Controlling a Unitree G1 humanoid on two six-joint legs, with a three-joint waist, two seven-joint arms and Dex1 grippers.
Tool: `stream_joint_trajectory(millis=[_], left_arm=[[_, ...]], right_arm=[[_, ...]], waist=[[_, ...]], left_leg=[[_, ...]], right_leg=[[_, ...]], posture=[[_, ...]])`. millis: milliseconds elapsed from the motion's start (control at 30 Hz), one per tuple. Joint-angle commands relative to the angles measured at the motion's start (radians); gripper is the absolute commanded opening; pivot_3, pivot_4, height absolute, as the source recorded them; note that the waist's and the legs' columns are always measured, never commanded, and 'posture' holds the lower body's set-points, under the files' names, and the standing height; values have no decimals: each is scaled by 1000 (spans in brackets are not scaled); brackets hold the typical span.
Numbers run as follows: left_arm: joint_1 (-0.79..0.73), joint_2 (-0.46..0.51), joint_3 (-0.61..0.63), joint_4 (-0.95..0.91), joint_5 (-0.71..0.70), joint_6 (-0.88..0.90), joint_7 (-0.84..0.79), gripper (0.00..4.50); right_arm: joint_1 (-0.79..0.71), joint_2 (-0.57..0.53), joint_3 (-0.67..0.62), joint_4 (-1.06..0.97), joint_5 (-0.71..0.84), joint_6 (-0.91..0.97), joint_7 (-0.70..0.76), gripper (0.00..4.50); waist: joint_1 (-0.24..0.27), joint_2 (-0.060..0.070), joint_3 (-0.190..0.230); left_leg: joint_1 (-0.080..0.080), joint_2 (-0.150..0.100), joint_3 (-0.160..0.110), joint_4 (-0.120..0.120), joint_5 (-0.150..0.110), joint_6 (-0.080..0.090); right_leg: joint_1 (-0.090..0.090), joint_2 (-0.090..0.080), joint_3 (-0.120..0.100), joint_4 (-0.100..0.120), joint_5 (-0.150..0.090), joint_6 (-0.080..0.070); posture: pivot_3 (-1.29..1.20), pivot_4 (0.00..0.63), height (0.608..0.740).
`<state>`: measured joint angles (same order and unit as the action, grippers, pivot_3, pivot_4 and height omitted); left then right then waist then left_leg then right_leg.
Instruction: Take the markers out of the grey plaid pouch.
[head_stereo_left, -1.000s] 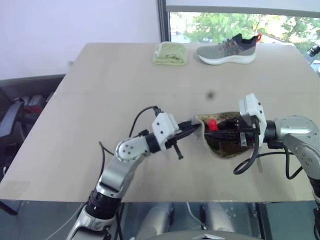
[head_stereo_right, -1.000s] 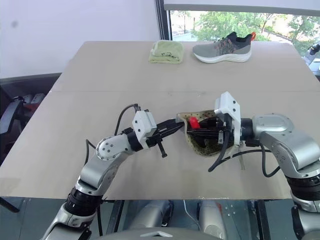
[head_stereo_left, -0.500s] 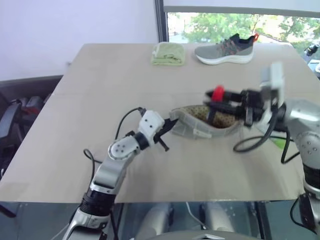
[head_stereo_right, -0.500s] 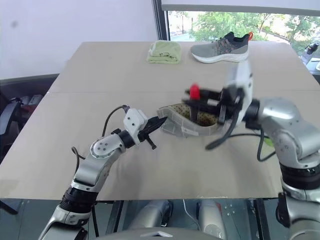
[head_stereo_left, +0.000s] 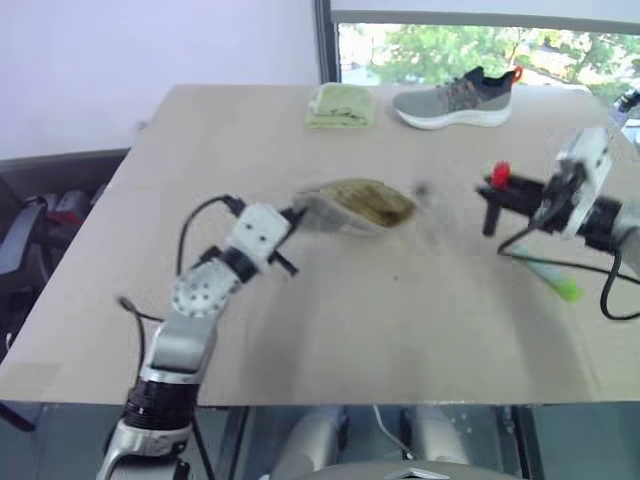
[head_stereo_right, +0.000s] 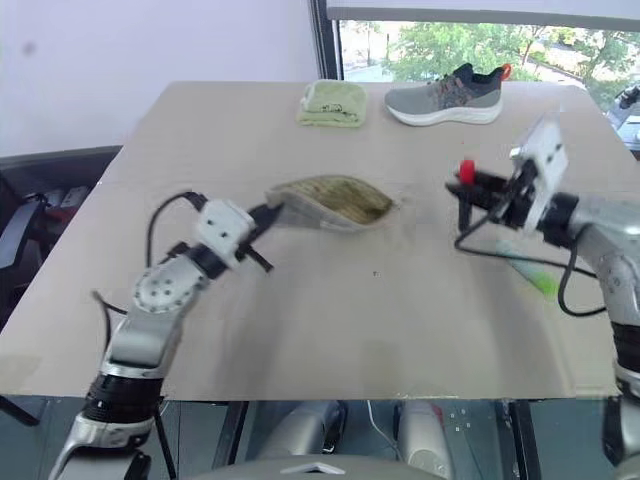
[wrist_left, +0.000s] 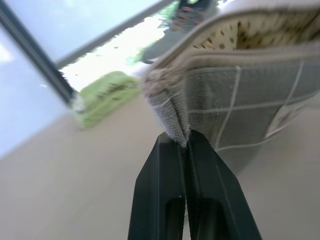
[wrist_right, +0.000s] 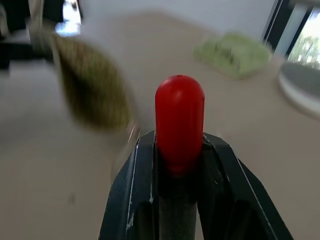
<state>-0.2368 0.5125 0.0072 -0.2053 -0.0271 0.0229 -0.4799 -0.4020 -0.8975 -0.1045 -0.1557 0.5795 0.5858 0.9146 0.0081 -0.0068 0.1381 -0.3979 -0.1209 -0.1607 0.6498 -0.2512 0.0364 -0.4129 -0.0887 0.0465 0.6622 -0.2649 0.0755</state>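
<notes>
Two arms are spread over my table (head_stereo_left: 300, 330): my left gripper (wrist_left: 183, 145) is pinched tight on one end of the grey plaid pouch (head_stereo_left: 352, 207), which hangs lifted above the tabletop with its olive lining showing. My right gripper (wrist_right: 178, 150), well off to the right of the pouch, is clamped around the slim red marker (wrist_right: 179, 120), red end sticking out. Below that hand the pale teal marker (head_stereo_left: 553, 277) lies on the table, green end outward.

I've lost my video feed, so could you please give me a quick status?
Left gripper shut on grey plaid pouch corner, pouch lifted. Right gripper shut on red marker, clear of pouch. Teal marker on table. Nothing in the way.
</notes>
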Motion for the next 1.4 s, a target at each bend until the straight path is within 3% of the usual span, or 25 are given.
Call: stream_joint_trajectory(millis=[33,133,267,300,433,667,700,733,833,867,1000,1133,1267,1400], left_arm=[[-15,49,63,-24,51,-65,30,0],[6,74,71,-29,82,-96,37,0],[111,77,22,-31,129,-154,23,0],[133,71,18,-27,130,-160,23,0],[211,68,22,-13,133,-175,28,0],[270,74,69,28,101,-188,35,0],[275,79,79,36,102,-185,36,313],[278,83,85,41,105,-183,37,313],[297,81,113,48,132,-150,74,1469],[309,62,138,31,96,-98,80,1863],[383,-2,219,-100,-109,79,45,1863],[562,-40,276,-289,-362,280,-23,1863],[774,1,270,-439,-455,352,-118,1863],[856,15,289,-475,-473,350,-148,1863]], right_arm=[[6,-58,42,6,-87,-2,24,497],[5,-60,83,31,-135,-3,28,497],[-20,-3,111,57,-189,-18,-23,2427],[-27,9,106,63,-188,-8,-33,2538],[-50,14,76,58,-206,-6,-41,2538],[-56,72,-73,53,-53,97,-43,2538],[-29,77,-98,49,-22,117,-32,2603],[-9,80,-116,45,-1,131,-25,2603],[89,78,-181,-7,92,152,49,2634],[130,71,-197,-24,107,149,70,2634],[257,62,-250,-81,157,148,113,2634],[409,49,-277,-74,106,53,178,2634],[547,-18,-262,39,-30,-135,289,2634],[583,-36,-261,126,-78,-244,346,2634]], waist=[[-3,0,0],[-4,0,0],[-2,0,0],[-2,0,0],[6,0,1],[6,0,1],[6,0,1],[7,0,1],[9,0,1],[8,0,1],[2,0,1],[4,0,1],[6,0,1],[8,2,2]], left_leg=[[0,0,0,0,0,0],[0,1,0,0,0,0],[0,1,1,0,0,0],[0,1,1,-1,0,0],[0,1,1,-1,0,0],[0,1,0,-1,0,0],[0,1,0,-1,0,0],[0,1,0,-1,0,0],[0,1,-1,-1,0,0],[0,1,-1,-2,0,0],[0,1,1,-1,-1,1],[2,1,1,-1,-1,2],[3,2,3,0,-4,6],[7,2,3,-1,-5,7]], right_leg=[[0,0,0,0,0,0],[0,1,0,0,0,0],[0,0,0,-1,0,0],[0,0,1,-1,0,0],[-1,0,1,-1,0,0],[0,0,0,0,0,0],[0,0,0,0,0,0],[0,0,0,-1,0,0],[0,0,-1,-1,0,0],[0,0,-1,-1,0,0],[0,0,1,-1,0,0],[1,1,1,0,0,0],[3,0,1,-1,0,0],[6,0,1,-1,0,0]], posture=[[0,150,740],[0,150,740],[0,150,740],[0,150,740],[0,150,740],[0,150,740],[0,150,740],[0,150,740],[0,150,740],[0,150,740],[0,150,740],[0,150,740],[0,150,740],[0,150,740]])
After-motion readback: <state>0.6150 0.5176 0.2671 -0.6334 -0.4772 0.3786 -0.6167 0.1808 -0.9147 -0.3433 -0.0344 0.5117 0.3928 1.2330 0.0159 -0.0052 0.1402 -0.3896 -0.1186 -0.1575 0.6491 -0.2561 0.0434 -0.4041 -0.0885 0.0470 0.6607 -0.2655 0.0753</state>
